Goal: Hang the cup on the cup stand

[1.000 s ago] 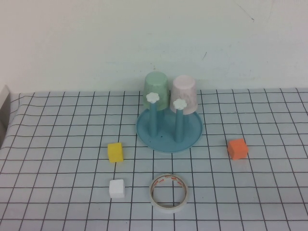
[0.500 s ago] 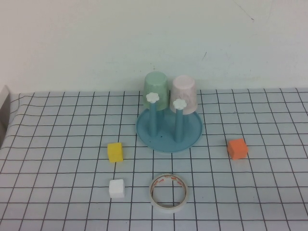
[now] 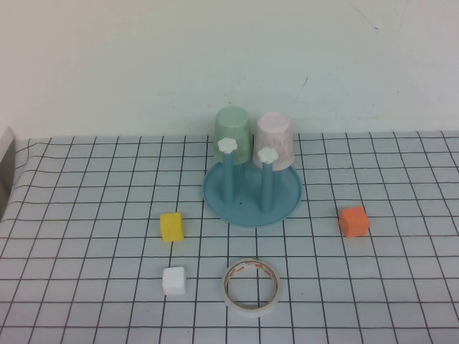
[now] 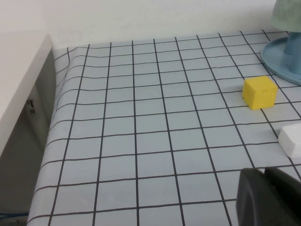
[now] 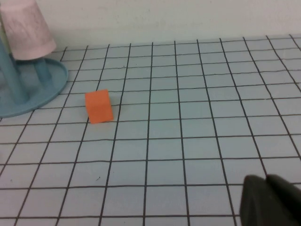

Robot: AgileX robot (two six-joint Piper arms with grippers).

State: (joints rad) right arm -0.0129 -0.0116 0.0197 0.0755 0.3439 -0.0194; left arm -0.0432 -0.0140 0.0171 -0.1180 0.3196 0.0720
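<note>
— Where is the cup [image 3: 275, 140] seen?
— Inverted on the cup stand [image 3: 251, 195], well apart from the left gripper [image 4: 268, 197] and right gripper [image 5: 270, 200]; both are closed and empty.

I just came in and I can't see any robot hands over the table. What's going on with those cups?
Nothing is being handled right now. The pale pink plastic cup sits upside down on a peg of the round blue cup stand, beside a pale green cup on another peg. The left gripper and right gripper are held up high at the near side, away from the stand. A yellow cube, orange cube, white cube and tape roll lie untouched.
</note>
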